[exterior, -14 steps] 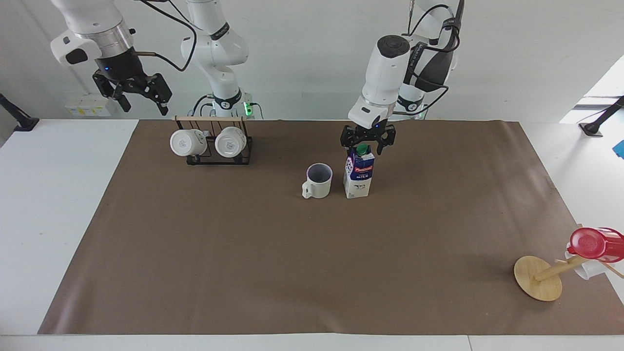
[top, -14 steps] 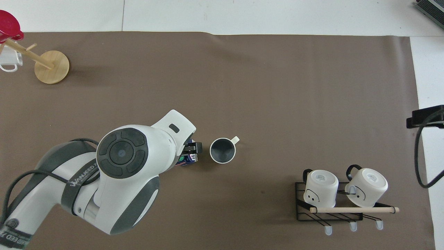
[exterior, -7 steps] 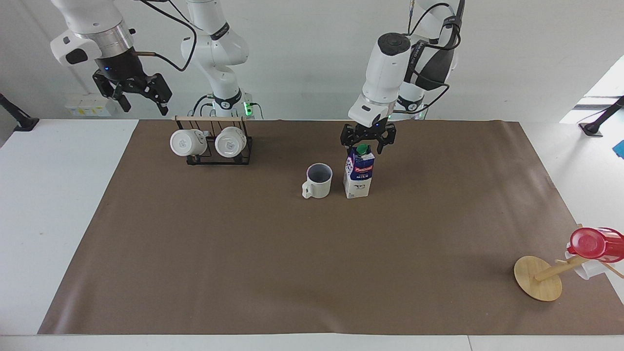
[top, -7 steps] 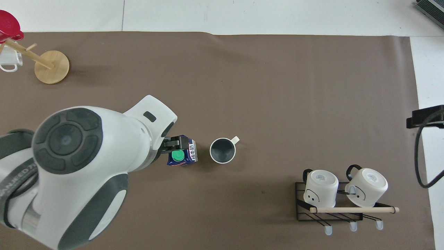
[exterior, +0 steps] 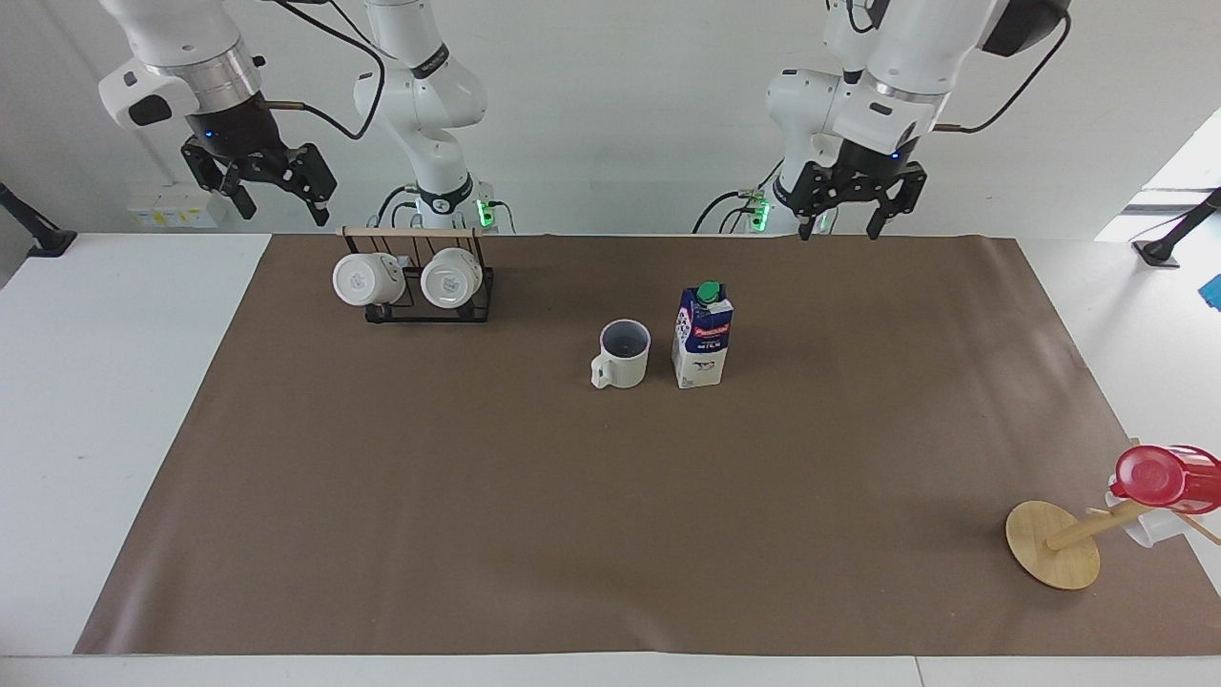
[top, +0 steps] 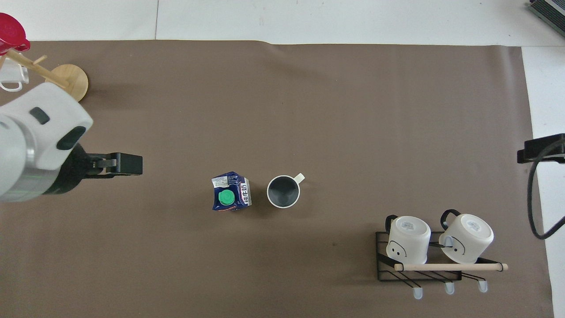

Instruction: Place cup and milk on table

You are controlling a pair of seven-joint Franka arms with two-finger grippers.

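The cream-white cup (exterior: 623, 354) and the milk carton (exterior: 702, 335) stand upright side by side on the brown sheet of the worktop (exterior: 114, 401), just apart, the cup toward the right arm's end, its squarish handle turned away from the robots. The carton (dark blue and white, green cap, red band) is taller than the cup, whose inside is dark grey.

The left gripper (exterior: 843, 218) hangs high over the sheet, out on the left arm's side, fingers apart and empty; the right gripper (exterior: 275, 196), waiting, hangs above the mug rack (exterior: 420, 286), fingers likewise apart.

Both items appear placed. What remains, by the look of it, is parking the arms high and wide of the tall carton, which a sideways brush would tip.
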